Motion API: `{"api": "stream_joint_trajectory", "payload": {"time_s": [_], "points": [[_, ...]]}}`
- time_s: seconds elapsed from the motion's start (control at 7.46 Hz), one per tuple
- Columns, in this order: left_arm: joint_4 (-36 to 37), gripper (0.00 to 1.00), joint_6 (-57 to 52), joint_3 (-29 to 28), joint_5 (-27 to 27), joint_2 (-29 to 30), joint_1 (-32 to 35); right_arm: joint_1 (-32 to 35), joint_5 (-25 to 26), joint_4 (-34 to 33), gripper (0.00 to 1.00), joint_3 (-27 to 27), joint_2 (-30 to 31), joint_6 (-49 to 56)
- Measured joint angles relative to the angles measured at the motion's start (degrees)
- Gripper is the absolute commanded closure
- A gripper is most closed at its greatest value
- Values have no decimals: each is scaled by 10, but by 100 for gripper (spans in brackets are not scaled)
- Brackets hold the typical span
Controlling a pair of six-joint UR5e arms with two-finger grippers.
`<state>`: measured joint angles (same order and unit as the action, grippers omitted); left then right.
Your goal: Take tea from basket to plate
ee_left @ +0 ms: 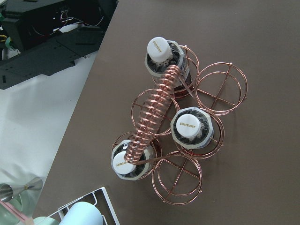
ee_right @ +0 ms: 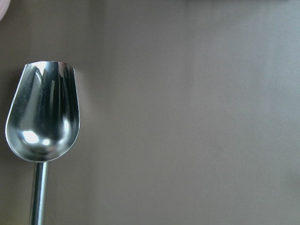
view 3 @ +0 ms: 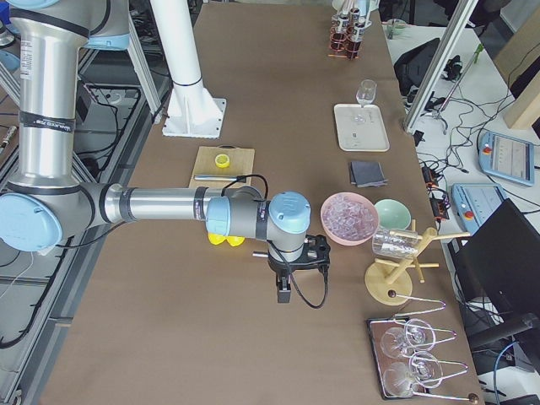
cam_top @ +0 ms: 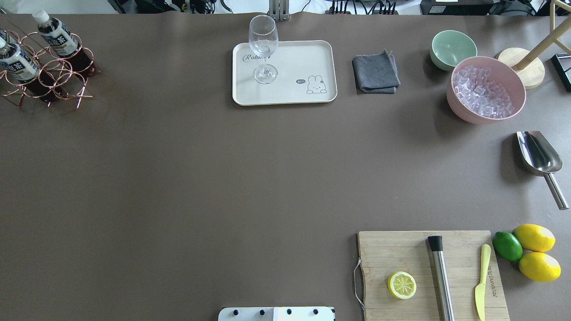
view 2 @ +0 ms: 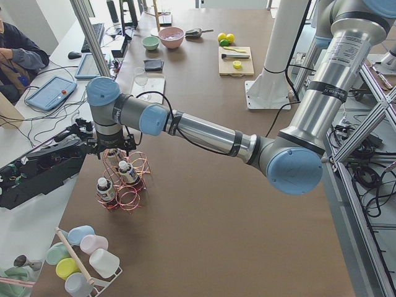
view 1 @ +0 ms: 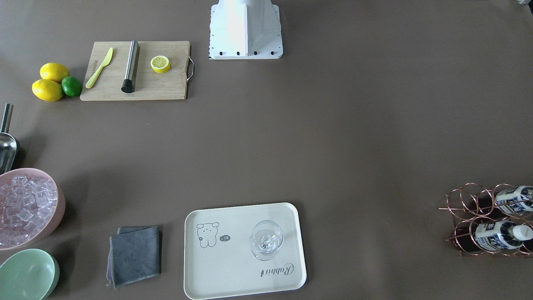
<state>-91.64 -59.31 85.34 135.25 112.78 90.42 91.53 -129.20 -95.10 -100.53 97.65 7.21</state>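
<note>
- Left wrist-mounted view: tea point(ee_left: 202, 139) stands in the basket point(ee_left: 220, 86), straight below the left gripper point(view 2: 111, 147); its jaw spread cannot be told.
- Likely light, stiff and slick; grip under the white cap point(ee_left: 189, 126), clear of the coiled handle point(ee_left: 153, 112).

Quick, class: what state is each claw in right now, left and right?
Left claw: cannot be told; seen only from the side, above the basket.
Right claw: cannot be told; seen only from the side.
</note>
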Motion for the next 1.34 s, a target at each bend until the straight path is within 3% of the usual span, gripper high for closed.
{"api": "stream_joint_trajectory", "payload": {"time_s": [0.8, 1.34], "points": [[-1, 3, -64, -76, 4, 66, -22, 4, 0, 0, 0, 0, -1, 0], [-2, 3, -60, -85, 4, 64, -23, 5, 0, 0, 0, 0, 0, 0]]}}
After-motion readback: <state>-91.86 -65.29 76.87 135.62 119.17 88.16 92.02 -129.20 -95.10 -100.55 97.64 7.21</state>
